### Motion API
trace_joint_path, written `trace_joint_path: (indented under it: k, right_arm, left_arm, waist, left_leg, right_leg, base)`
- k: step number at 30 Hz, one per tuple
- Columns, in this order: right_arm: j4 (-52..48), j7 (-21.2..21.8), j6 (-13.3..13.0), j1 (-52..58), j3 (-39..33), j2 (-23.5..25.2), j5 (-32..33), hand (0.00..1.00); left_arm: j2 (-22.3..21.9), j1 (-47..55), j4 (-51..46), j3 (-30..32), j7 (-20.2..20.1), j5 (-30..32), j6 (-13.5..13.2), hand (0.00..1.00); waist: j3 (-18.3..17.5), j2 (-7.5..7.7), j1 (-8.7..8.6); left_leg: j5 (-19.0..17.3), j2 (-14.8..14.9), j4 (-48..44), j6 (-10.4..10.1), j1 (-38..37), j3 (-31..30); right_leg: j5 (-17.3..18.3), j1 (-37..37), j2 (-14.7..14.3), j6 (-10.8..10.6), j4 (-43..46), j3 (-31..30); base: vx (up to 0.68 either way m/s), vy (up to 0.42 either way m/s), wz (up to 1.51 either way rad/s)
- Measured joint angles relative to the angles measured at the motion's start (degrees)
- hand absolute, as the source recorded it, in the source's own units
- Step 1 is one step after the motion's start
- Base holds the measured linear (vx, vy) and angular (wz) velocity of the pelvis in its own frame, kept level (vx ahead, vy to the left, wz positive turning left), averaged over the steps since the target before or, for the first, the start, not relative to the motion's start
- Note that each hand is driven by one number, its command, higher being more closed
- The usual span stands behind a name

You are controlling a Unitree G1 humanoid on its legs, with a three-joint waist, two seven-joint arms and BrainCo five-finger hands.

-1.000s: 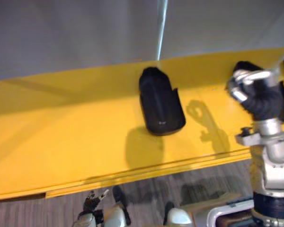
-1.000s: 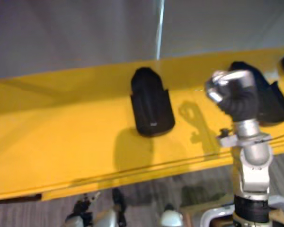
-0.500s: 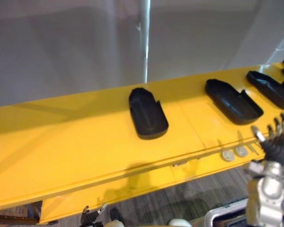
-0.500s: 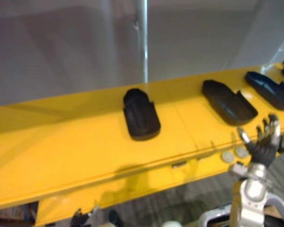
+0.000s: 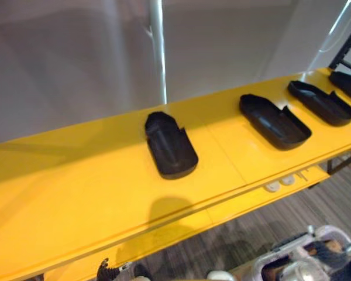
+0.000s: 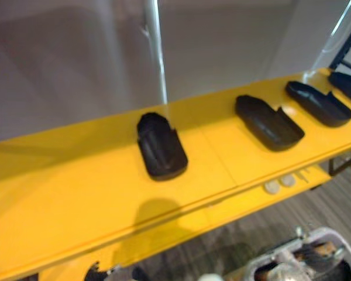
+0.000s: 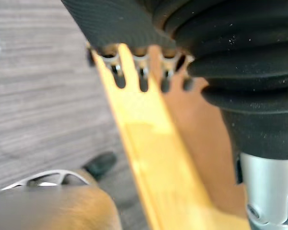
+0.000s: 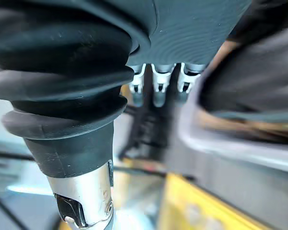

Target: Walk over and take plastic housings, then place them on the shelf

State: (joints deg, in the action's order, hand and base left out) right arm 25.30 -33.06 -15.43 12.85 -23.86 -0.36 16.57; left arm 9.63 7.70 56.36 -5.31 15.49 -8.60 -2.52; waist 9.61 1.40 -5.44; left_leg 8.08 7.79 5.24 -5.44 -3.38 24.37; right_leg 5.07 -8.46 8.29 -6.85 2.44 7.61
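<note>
Near field: the right hand point(image 8: 156, 88), at shelf height a moment earlier, had dropped to a white bin point(image 5: 326, 233). Its fingers were loosely straight and empty. The left hand point(image 7: 142, 76) hung likewise slack, holding nothing. Beyond, the plastic housing point(image 5: 170, 145) lay free on the yellow shelf point(image 5: 76, 193), with further housings point(image 5: 274, 121) to its right; placement was judged complete. The bin's contents were indistinct, and the far housing was cut off.

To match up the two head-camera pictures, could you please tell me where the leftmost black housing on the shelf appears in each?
Left eye view: the leftmost housing lies just left of centre, on the yellow shelf.
Right eye view: the same housing sits slightly further left in the picture.
Shared landmark: the pale upright post behind the shelf comes down right at the housing's far end in both eye views.
</note>
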Motion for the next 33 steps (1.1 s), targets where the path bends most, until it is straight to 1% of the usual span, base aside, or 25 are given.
trace_joint_path:
  k: [2, 3, 6, 9, 10, 12, 13, 14, 16, 17, 19, 21, 24, 25, 26, 27, 29, 30, 31, 32, 33]
  right_arm:
    - [0.7, 2.1, -0.2, -0.4, 1.6, 0.5, 0.0, 0.0]
    - [0.8, 3.1, -0.5, -0.5, 2.6, 0.5, -0.2, 0.0]
    - [2.1, 3.6, -0.5, -1.4, 3.9, 0.5, -0.8, 0.0]
    - [4.3, 4.4, -0.5, -2.4, 5.3, 0.5, -1.6, 0.0]
    - [4.7, 4.7, -0.5, -2.9, 6.5, 0.5, -1.6, 0.0]
    - [4.7, 5.7, -0.5, -2.9, 7.7, 0.5, -1.6, 0.0]
    - [4.7, 6.2, -0.5, -2.8, 8.3, 0.5, -1.6, 0.0]
    - [4.7, 6.8, -0.4, -2.8, 8.8, 0.5, -1.6, 0.0]
    - [4.7, 7.9, -0.1, -2.6, 9.4, 0.5, -1.6, 0.0]
    - [4.7, 8.9, 0.5, -2.5, 9.5, 0.5, -1.6, 0.0]
    - [4.8, 10.3, 0.7, -2.3, 10.5, 0.3, -1.5, 0.0]
    - [5.1, 12.0, 0.8, -2.0, 12.6, 0.0, -1.6, 0.0]
    - [5.1, 13.3, 0.8, -1.7, 15.2, -0.1, -1.6, 0.0]
    - [5.1, 13.5, 0.8, -1.7, 15.7, -0.1, -1.6, 0.0]
    - [5.0, 14.3, 1.0, -1.7, 16.5, -0.1, -1.7, 0.0]
    - [4.9, 14.7, 1.5, -1.5, 17.1, -0.1, -1.8, 0.0]
    - [4.8, 15.4, 2.1, -0.8, 18.0, -0.1, -2.0, 0.0]
    - [4.6, 15.8, 2.2, -0.7, 18.5, -0.1, -2.5, 0.0]
    - [4.6, 16.0, 2.2, -0.6, 18.9, -0.1, -2.8, 0.0]
    - [4.5, 16.8, 2.2, -0.4, 19.5, -0.3, -3.0, 0.0]
    - [4.3, 17.1, 2.0, -0.9, 20.5, -1.0, -3.2, 0.0]
  left_arm:
    - [0.0, -0.2, 0.0, 0.0, 0.0, 0.0, 0.1, 0.0]
    - [0.0, -0.4, 0.0, -0.1, 0.0, 0.1, 0.2, 0.0]
    - [0.0, -0.8, -0.2, -0.4, -0.5, 0.8, 0.2, 0.0]
    - [0.3, -0.7, -0.7, -0.3, -1.1, 5.2, 0.7, 0.0]
    - [0.7, -0.4, -0.6, -0.4, -1.4, 7.3, 2.1, 0.0]
    - [1.1, 0.1, -0.6, -0.3, -2.3, 8.3, 3.2, 0.0]
    - [1.1, 0.5, -0.6, -0.4, -2.9, 9.7, 3.9, 0.0]
    - [1.3, 0.8, -0.5, -0.3, -3.2, 9.8, 4.0, 0.0]
    - [1.7, 1.3, -0.4, -0.3, -3.6, 10.7, 4.1, 0.0]
    - [2.1, 1.3, 0.2, -0.3, -4.3, 11.5, 4.2, 0.0]
    - [2.2, 1.3, 1.1, -0.5, -5.3, 12.0, 4.5, 0.0]
    - [2.3, 0.9, 1.2, -1.1, -6.1, 14.3, 4.9, 0.0]
    - [2.4, -0.3, 1.2, -3.0, -7.4, 16.1, 5.1, 0.0]
    - [2.4, -0.6, 1.3, -3.5, -7.6, 16.2, 5.2, 0.0]
    - [2.5, -0.8, 2.1, -4.1, -7.6, 15.8, 5.1, 0.0]
    - [2.8, -1.0, 2.5, -5.1, -7.9, 15.8, 5.4, 0.0]
    - [3.0, -1.5, 2.6, -6.3, -7.8, 14.9, 5.9, 0.0]
    - [3.1, -1.6, 2.8, -7.2, -7.8, 13.5, 6.3, 0.0]
    - [3.3, -2.0, 2.7, -7.2, -7.7, 13.2, 6.3, 0.0]
    - [3.5, -2.2, 2.4, -7.1, -7.3, 11.6, 6.2, 0.0]
    - [3.5, -2.2, 1.7, -7.1, -6.7, 10.4, 6.2, 0.0]
  waist:
    - [0.1, 0.1, 0.21]
    - [0.2, 0.28, 0.71]
    - [0.4, 0.57, 1.42]
    - [0.4, 1.05, 1.84]
    - [0.5, 1.22, 1.78]
    - [0.5, 1.39, 1.71]
    - [0.4, 1.8, 1.69]
    - [0.3, 1.97, 1.73]
    - [0.0, 2.6, 1.68]
    - [-0.3, 3.0, 1.72]
    - [-0.3, 3.16, 1.56]
    - [-0.6, 2.85, 1.41]
    - [-1.4, 2.08, 1.08]
    - [-1.5, 1.95, 0.86]
    - [-1.5, 1.79, -0.08]
    - [-1.6, 1.8, -0.37]
    - [-1.6, 1.83, -0.27]
    - [-1.8, 1.76, -0.32]
    - [-1.8, 2.24, -0.42]
    - [-1.7, 2.44, -0.47]
    - [-1.6, 1.94, 0.02]
  left_leg:
    - [-0.1, -0.4, 0.0, 0.2, -0.5, -0.3]
    - [-0.3, -0.7, 0.0, 0.4, -0.6, -0.4]
    - [-0.8, -1.8, 0.0, 0.6, -0.5, -1.6]
    - [-1.2, -2.7, 0.0, 1.0, -0.5, -2.0]
    - [-1.5, -3.1, 0.0, 1.0, -0.5, -1.8]
    - [-2.0, -3.4, 0.0, 1.0, -0.5, -1.4]
    - [-2.2, -3.4, 0.0, 1.0, -0.6, -0.7]
    - [-2.4, -3.4, 0.0, 0.9, -0.7, 0.0]
    - [-2.9, -3.2, 0.0, 0.5, -0.9, 1.4]
    - [-3.3, -3.0, 0.0, 0.4, -1.4, 2.9]
    - [-3.8, -2.4, 0.0, -0.2, -2.9, 4.9]
    - [-4.4, -1.1, 0.0, -1.0, -4.9, 8.0]
    - [-4.5, 0.4, -0.1, -1.1, -5.6, 10.9]
    - [-4.5, 0.6, -0.1, -1.1, -5.7, 11.0]
    - [-4.4, 1.0, -0.1, -1.1, -5.7, 11.2]
    - [-4.4, 1.1, -0.3, -1.1, -5.9, 12.0]
    - [-4.4, 1.2, -0.4, -1.1, -6.7, 13.2]
    - [-4.7, 1.3, -1.8, -1.2, -6.2, 12.1]
    - [-5.7, 1.9, -4.8, -1.2, -5.2, 10.2]
    - [-9.1, 3.7, -12.1, 0.6, -2.0, 4.7]
    - [-13.8, 5.2, -20.9, 2.5, 2.3, -2.9]
  right_leg:
    - [0.2, -0.8, 0.4, -0.1, -0.2, 0.3]
    - [0.7, -0.8, 0.8, -0.4, -0.1, 0.5]
    - [1.3, -1.6, 1.8, -0.5, -0.1, 1.8]
    - [2.0, -1.8, 2.7, -1.0, 0.4, 2.5]
    - [2.1, -1.7, 3.1, -1.1, 0.4, 2.3]
    - [2.2, -1.5, 3.4, -1.1, 0.3, 1.7]
    - [2.2, -1.2, 3.5, -1.2, 0.3, 1.2]
    - [2.0, -0.8, 3.5, -1.4, 0.4, 0.4]
    - [1.6, -0.1, 3.3, -1.5, 0.6, -1.0]
    - [1.5, 0.4, 3.1, -1.6, 0.8, -2.2]
    - [1.1, 0.6, 2.5, -1.1, 1.1, -3.9]
    - [-0.1, 1.0, 1.2, -0.1, 1.1, -6.2]
    - [-2.3, 3.1, -0.5, 1.0, 1.1, -8.0]
    - [-2.7, 3.4, -0.7, 1.0, 1.1, -8.2]
    - [-3.4, 3.7, -1.2, 1.1, 1.0, -8.4]
    - [-3.6, 4.0, -1.3, 1.1, 1.0, -9.2]
    - [-3.9, 4.4, -1.4, 1.0, 1.0, -10.1]
    - [-4.2, 4.6, -1.3, 0.6, 0.8, -11.0]
    - [-4.4, 4.8, -1.2, 0.7, 0.8, -11.3]
    - [-4.5, 5.5, -1.4, 0.7, 1.1, -12.4]
    - [-4.0, 6.4, -2.1, 0.7, 1.3, -14.2]
  base:
    - [0.0, 0.014, 0.09]
    - [-0.02, 0.027, 0.08]
    - [0.0, 0.043, 0.21]
    - [0.02, 0.043, 0.13]
    - [0.04, 0.05, -0.03]
    - [0.06, 0.045, -0.09]
    - [0.09, 0.036, -0.21]
    - [0.08, 0.027, -0.33]
    - [0.09, 0.016, -0.41]
    - [0.13, 0.006, -0.57]
    - [0.13, 0.004, -0.66]
    - [0.08, -0.008, -0.72]
    - [0.03, -0.035, -0.67]
    - [-0.01, -0.049, -0.58]
    - [-0.04, -0.037, -0.33]
    - [-0.07, -0.029, -0.37]
    - [-0.1, -0.016, -0.38]
    - [-0.1, -0.02, -0.25]
    - [-0.1, -0.025, -0.29]
    - [-0.11, -0.045, -0.53]
    - [-0.25, 0.011, -1.28]
